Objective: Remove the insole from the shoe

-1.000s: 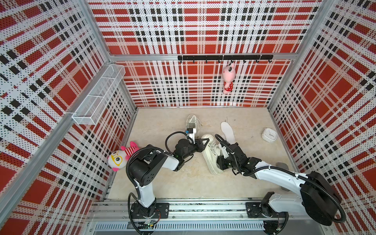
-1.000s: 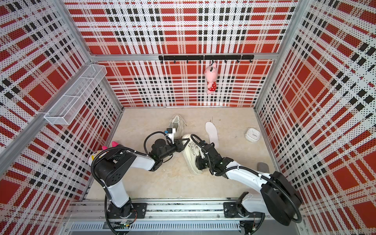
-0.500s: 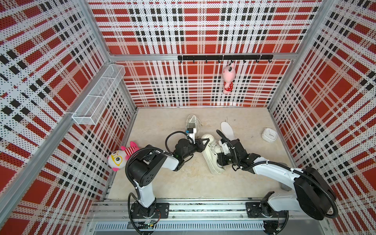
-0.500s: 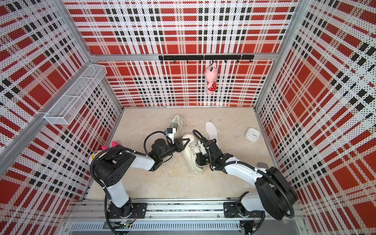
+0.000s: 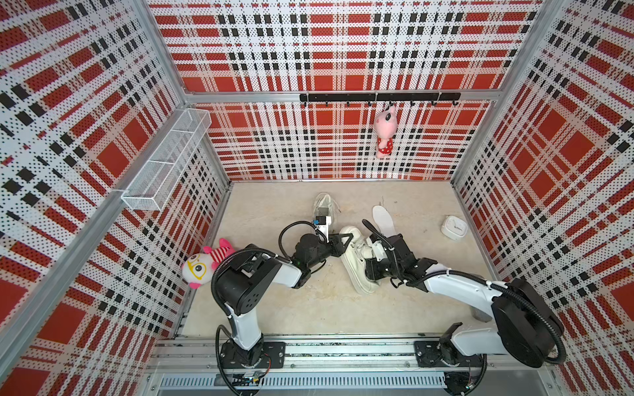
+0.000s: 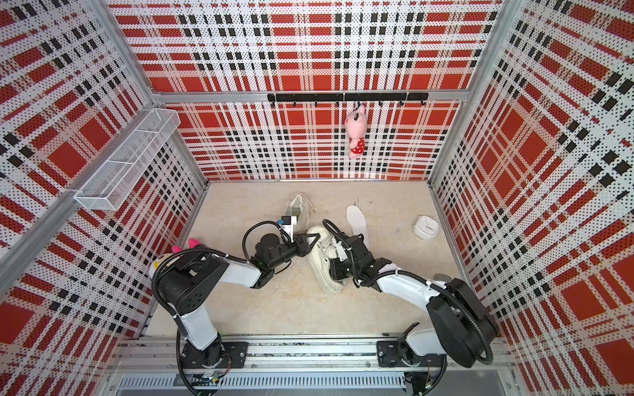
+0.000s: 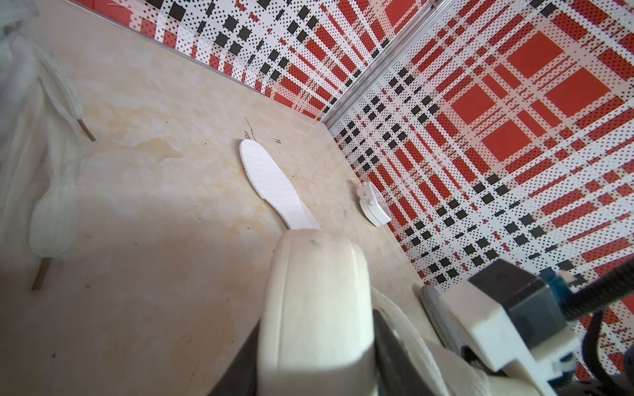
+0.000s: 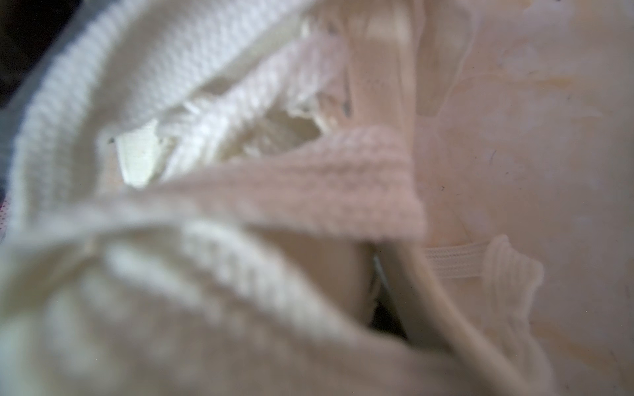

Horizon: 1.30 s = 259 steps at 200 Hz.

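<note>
My left gripper (image 5: 345,241) pinched one end of the shoe (image 5: 356,274), with a jaw on each side of it. My right gripper (image 5: 370,265) was right at the shoe's open top, close to the laces (image 8: 453,264). Its camera saw mostly laces, close up, so I could not tell if it was open or closed, or if it held anything.

The shoe was between my two grippers, with the pinched end raised off the table. One white insole (image 5: 383,221) lay flat on the table just past the shoe. I could not see if another one was inside.

I think an insole is light, thin and bendy. It would not break, but it could fold and catch on the shoe. The best place to pinch it would be the back edge at the heel. Then I would pull slowly while the left gripper held the shoe still.

There was bare table at the front for pulling. The other shoe (image 5: 324,205) was near, behind my left gripper. A small white clock (image 5: 454,228) sat by the right wall, well away.
</note>
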Available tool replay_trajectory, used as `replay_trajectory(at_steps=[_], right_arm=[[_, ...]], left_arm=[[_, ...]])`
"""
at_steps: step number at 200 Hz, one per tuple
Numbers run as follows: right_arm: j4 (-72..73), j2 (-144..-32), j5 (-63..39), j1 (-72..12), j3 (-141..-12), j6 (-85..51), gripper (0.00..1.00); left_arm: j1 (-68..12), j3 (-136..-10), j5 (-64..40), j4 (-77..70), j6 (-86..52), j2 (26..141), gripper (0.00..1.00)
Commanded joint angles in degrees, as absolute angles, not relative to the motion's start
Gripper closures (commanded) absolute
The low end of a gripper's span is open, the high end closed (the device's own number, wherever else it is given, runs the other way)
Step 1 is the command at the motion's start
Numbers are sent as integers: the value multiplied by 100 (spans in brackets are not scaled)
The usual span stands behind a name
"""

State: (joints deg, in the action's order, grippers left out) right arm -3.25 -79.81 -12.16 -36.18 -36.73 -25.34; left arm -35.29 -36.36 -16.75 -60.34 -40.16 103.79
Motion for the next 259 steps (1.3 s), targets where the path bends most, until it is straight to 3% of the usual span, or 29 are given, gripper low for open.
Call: replay_trajectory(at_steps=[1, 46, 77, 107, 190, 211, 259], right_arm=[[74, -8601, -1273, -3502, -3322, -2321, 61], [630, -8739, -1645, -3867, -3392, -2380, 74], [485, -8347, -1578, -3876, -3588, -2511, 100], [-94, -7556, -1339, -3801, -3902, -2763, 100], [-440, -6374, -3311, -3205, -4500, -4411, 100], [-1196, -6167, -3137, -3139, -4655, -4266, 100], [-2995, -6275, -1895, -3120, -4176, -3224, 100]], left_arm=[[-3744, -3752, -2399, -6196, -3709, 10289, 82], [-3789, -3822, -2426, -6146, -3692, 10327, 82], [-3816, -3858, -2370, -6055, -3616, 10252, 82], [-3823, -3850, -2158, -5753, -3315, 9987, 82], [-4394, -4450, -123, -3455, -1083, 9053, 85], [-4458, -4502, 342, -3194, -826, 8909, 86], [-4165, -4371, 254, -3223, -1220, 8719, 88]])
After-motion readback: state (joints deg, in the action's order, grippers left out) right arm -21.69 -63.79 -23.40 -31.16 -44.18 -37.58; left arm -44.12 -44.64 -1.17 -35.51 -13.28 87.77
